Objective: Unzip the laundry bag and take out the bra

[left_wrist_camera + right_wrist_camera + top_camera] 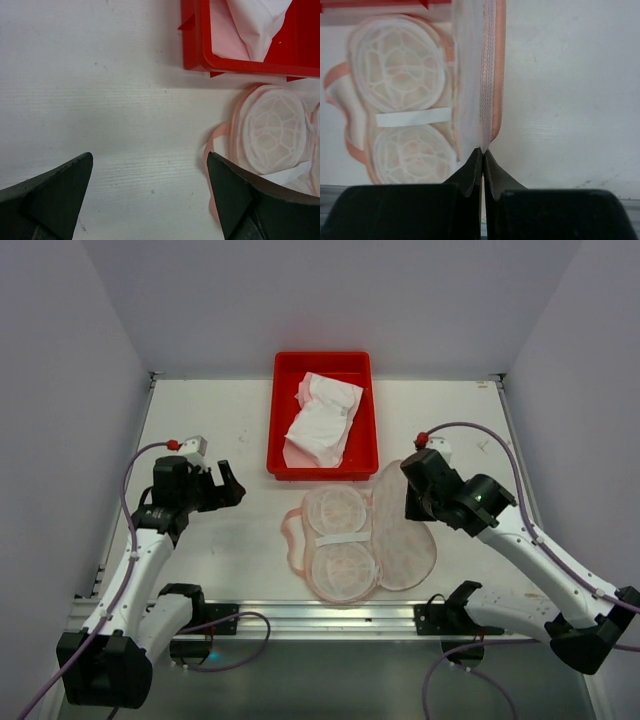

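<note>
The laundry bag (405,535) lies unzipped at the table's front middle, its printed flap folded out to the right. In its left half lies the bra (338,540), two round pale cups with a white band across. My right gripper (412,506) is shut on the flap's zipper edge (485,75), which stands edge-on above the fingertips in the right wrist view; the bra cups (395,65) show to its left. My left gripper (232,487) is open and empty over bare table left of the bag. The left wrist view shows one bra cup (272,127) beyond its right finger.
A red tray (372,420) holding a crumpled white cloth (323,420) stands just behind the bag; it also shows in the left wrist view (240,62). A metal rail (300,615) runs along the table's front edge. Grey walls close in the table's sides.
</note>
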### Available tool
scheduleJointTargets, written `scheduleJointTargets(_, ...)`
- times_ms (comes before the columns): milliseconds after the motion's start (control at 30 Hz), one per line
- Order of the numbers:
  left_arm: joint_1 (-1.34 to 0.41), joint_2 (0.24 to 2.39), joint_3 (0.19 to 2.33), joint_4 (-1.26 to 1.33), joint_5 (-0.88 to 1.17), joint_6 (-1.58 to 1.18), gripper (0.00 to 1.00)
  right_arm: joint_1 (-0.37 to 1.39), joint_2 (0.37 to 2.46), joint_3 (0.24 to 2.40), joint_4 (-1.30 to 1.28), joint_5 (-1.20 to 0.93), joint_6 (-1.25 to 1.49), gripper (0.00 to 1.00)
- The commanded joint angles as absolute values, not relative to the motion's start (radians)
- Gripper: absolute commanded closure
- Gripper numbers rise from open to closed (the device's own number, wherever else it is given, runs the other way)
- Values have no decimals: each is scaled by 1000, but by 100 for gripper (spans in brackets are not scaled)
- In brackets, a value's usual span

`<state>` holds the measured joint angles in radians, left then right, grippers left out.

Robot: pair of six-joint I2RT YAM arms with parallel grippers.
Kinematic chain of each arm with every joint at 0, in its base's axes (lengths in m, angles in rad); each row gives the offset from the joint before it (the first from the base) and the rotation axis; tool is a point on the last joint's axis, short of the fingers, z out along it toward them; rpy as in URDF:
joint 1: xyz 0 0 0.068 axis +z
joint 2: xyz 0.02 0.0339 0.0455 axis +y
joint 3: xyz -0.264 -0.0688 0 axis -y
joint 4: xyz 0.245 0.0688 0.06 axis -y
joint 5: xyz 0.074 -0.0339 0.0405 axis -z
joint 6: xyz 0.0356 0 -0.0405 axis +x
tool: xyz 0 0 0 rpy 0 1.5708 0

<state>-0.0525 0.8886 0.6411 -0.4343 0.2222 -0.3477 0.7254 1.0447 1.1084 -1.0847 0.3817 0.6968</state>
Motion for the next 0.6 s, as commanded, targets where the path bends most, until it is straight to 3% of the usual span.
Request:
scheduleJointTargets(0, -44, 899, 638, -419, 242, -336, 0, 723, 1061, 1227, -1059, 321, 520, 100)
scheduleJointTargets(233, -44, 884, 637, -417, 235, -337, 0, 729, 1189, 1206, -791, -94, 475, 100)
scheduleJointTargets(567, -44, 877, 635, -416, 241, -336, 0, 811, 1462, 1039, -523, -213, 471, 100)
